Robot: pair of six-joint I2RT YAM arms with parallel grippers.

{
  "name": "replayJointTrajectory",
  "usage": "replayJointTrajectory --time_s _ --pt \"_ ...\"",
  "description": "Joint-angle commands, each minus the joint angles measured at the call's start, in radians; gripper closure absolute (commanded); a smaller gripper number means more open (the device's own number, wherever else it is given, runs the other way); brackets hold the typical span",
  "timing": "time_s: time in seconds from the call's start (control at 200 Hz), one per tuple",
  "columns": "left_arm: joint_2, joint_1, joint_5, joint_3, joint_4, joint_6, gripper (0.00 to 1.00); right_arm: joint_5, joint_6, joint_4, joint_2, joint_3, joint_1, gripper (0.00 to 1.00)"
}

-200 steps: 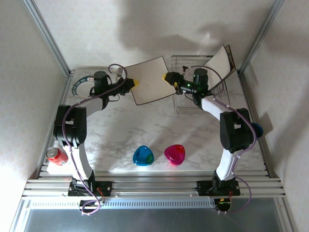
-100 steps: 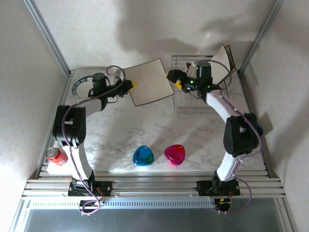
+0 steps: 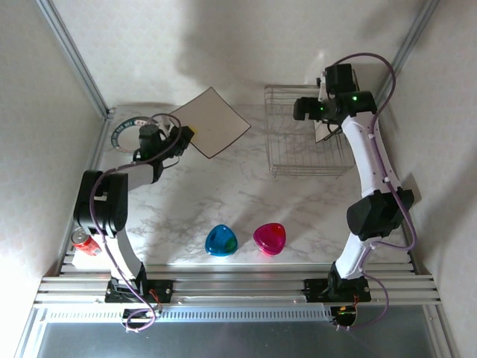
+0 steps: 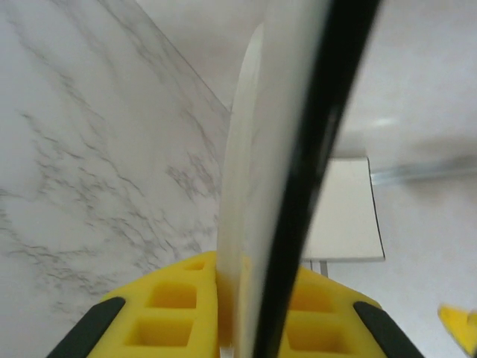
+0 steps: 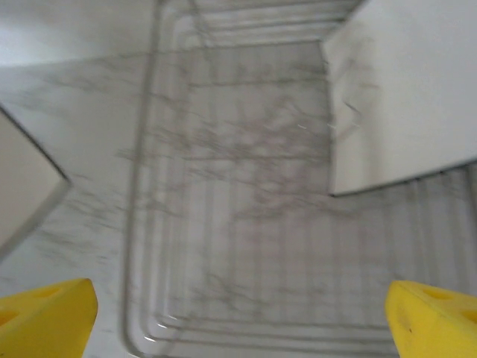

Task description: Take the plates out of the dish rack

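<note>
My left gripper point(image 3: 183, 136) is shut on the middle of one edge of a large square cream plate point(image 3: 211, 121), held in the air at the back left; in the left wrist view that plate point(image 4: 250, 186) stands edge-on between the yellow pads point(image 4: 175, 306). A round plate with a dark patterned rim point(image 3: 125, 134) lies flat beside it. The silver wire dish rack point(image 3: 287, 160) stands at the back right. My right gripper point(image 3: 304, 110) hovers above it, open, its yellow fingertips point(image 5: 48, 313) wide apart with nothing between them. A second square plate point(image 5: 402, 97) leans in the rack's right side.
A blue translucent dish point(image 3: 221, 240) and a pink one point(image 3: 269, 238) lie on the marble table near the front. A red can point(image 3: 88, 240) sits at the front left by the left arm. Walls and metal frame posts close in the back and sides.
The right arm has pulled away from the held plate and swung back and up over the rack's far right, jaws wide. The left arm has carried the square plate leftwards, turning it.
</note>
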Motion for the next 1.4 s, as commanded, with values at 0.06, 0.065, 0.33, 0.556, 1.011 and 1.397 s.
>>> replayJointTrajectory --time_s 0.06,0.065,0.33,0.556,1.011,1.397 --pt "-0.071 -0.042 -0.259 -0.057 0.362 -0.147 1.00 0.131 -0.096 -0.166 -0.006 0.007 -0.034 0.01" --pt "-0.069 -0.043 -0.264 -0.059 0.366 -0.149 1.00 0.131 -0.097 -0.165 -0.007 0.006 -0.035 0.01" --pt "0.031 -0.141 -0.541 -0.075 0.537 -0.264 1.00 0.108 -0.116 -0.142 -0.052 -0.049 -0.051 0.01" --pt "0.069 -0.215 -0.785 -0.074 0.537 -0.297 1.00 0.080 -0.126 -0.126 -0.050 -0.064 -0.051 0.01" --pt "0.152 -0.283 -1.038 0.009 0.373 -0.357 1.00 0.040 -0.135 -0.164 0.004 0.013 -0.049 0.01" --pt "0.253 -0.282 -1.040 0.061 0.343 -0.410 1.00 0.031 -0.133 -0.178 0.011 0.034 -0.026 0.01"
